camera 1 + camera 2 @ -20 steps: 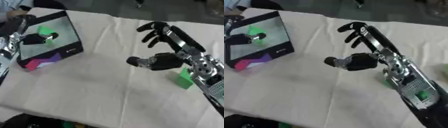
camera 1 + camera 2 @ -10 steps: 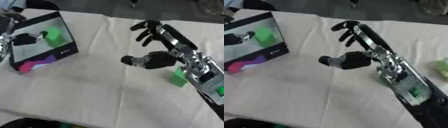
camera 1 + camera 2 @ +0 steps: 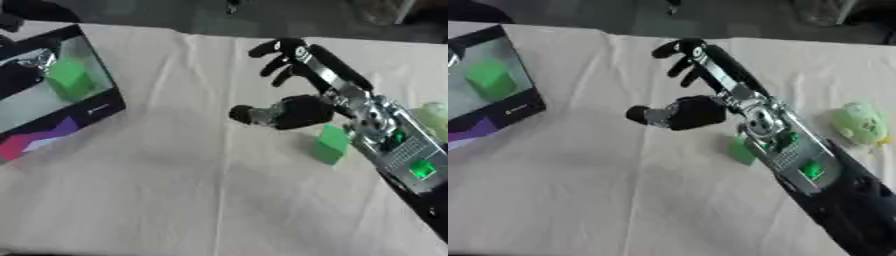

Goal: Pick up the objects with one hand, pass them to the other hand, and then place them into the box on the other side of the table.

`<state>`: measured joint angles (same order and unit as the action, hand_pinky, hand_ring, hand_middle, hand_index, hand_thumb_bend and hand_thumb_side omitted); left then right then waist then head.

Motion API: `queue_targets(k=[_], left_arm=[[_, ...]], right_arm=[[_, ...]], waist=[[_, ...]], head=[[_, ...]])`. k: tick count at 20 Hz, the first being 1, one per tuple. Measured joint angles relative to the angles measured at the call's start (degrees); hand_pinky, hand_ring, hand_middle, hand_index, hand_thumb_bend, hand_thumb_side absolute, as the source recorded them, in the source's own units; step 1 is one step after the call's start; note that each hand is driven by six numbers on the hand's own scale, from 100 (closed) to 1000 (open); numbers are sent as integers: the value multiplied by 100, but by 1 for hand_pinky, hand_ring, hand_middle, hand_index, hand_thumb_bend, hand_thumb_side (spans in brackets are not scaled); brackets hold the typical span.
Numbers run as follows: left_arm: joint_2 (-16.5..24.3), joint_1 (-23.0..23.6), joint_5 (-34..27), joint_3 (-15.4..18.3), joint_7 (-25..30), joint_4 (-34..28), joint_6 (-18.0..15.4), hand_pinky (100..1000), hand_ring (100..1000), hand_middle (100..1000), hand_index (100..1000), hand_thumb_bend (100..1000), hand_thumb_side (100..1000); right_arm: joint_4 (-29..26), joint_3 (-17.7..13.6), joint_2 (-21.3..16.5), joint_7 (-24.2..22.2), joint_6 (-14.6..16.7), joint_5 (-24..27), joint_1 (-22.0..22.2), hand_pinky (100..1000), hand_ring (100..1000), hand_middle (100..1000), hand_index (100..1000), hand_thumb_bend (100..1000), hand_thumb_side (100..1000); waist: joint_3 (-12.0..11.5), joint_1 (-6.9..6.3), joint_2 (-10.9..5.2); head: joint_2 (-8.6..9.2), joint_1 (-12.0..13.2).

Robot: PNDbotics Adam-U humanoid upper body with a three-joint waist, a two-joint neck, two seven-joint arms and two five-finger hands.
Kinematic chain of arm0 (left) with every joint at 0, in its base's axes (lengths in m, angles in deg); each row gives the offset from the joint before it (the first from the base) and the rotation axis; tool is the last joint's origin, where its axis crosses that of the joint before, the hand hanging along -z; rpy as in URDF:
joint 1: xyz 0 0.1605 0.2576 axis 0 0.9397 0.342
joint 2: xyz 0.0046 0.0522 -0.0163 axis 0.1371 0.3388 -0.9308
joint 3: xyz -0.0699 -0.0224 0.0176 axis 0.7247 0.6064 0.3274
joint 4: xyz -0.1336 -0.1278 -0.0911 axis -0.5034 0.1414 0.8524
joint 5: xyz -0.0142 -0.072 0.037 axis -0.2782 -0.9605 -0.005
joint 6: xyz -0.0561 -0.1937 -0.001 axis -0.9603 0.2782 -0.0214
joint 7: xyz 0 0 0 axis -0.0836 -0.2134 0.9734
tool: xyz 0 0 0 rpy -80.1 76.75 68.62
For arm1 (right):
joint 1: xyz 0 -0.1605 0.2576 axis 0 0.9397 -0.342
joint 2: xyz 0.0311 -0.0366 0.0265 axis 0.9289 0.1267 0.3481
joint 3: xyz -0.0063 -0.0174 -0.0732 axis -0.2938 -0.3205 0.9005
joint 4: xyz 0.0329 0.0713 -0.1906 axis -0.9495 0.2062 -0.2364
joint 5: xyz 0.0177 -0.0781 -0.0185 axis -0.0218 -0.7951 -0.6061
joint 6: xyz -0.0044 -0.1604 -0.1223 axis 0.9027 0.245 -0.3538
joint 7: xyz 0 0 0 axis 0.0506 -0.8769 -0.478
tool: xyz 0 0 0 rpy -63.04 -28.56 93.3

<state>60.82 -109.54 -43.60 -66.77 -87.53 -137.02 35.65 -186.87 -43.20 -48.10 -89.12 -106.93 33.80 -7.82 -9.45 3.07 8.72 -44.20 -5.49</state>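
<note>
- One robot hand, the right robot hand, hangs over the middle of the cloth-covered counter with its fingers spread apart and the thumb stuck out toward the box; it holds nothing.
- Just beside and below its wrist a green cube stands on the counter, untouched, and a pale green soft toy lies near the right edge, clear of the arm.
- Across the counter, well apart from that robot hand, the box sits at the left edge with a green cube in the box resting inside.
- Compared with a second ago, that cube now lies bare in the box, whereas then dark fingers were around it; the left robot hand is probably the dark blur beside it, and whether its fingers are open cannot be told.
- By my judgement this means one object has been delivered, and the cube by the right wrist and the toy are left to pick up, pass over and place.
- The right robot hand has stayed open above the cloth throughout.
- Small white writing shows on the box's dark front wall, above purple and pink shapes, but it cannot be read.
</note>
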Motion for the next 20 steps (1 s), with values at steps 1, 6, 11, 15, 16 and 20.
queue_targets(k=[1, 6, 11, 15, 16, 20], left_arm=[[10, 30, -16, 0, -2, -38, 26, 907, 648, 675, 757, 415, 523], [48, 146, 17, 0, 93, -58, 205, 909, 649, 676, 755, 418, 532], [50, 186, 44, 0, 147, -61, 261, 910, 649, 674, 751, 417, 534], [51, 221, 61, 0, 149, -78, 263, 910, 650, 673, 750, 418, 535], [51, 221, 62, 0, 149, -89, 263, 910, 650, 673, 749, 418, 534], [57, 221, 74, -1, 149, -94, 263, 909, 650, 672, 747, 419, 536]], right_arm=[[0, -15, -52, -29, -83, 2, 31, 648, 731, 819, 804, 660, 383], [0, -131, -430, -200, -577, 346, 223, 685, 749, 828, 805, 654, 377], [0, -260, -912, -379, -786, 487, 340, 732, 772, 835, 810, 650, 372], [-1, -346, -1240, -580, -748, 431, 357, 770, 789, 840, 823, 647, 354], [-2, -353, -1312, -641, -741, 397, 385, 778, 791, 840, 824, 643, 349], [-3, -359, -1539, -881, -794, 230, 540, 807, 801, 839, 827, 638, 326]], waist=[[17, 11, 0], [68, 25, -1], [109, 43, -1], [126, 57, -1], [128, 57, -1], [130, 69, -1]], head=[[0, 1], [0, 25], [0, 26], [0, 4], [0, -12], [0, -86]])
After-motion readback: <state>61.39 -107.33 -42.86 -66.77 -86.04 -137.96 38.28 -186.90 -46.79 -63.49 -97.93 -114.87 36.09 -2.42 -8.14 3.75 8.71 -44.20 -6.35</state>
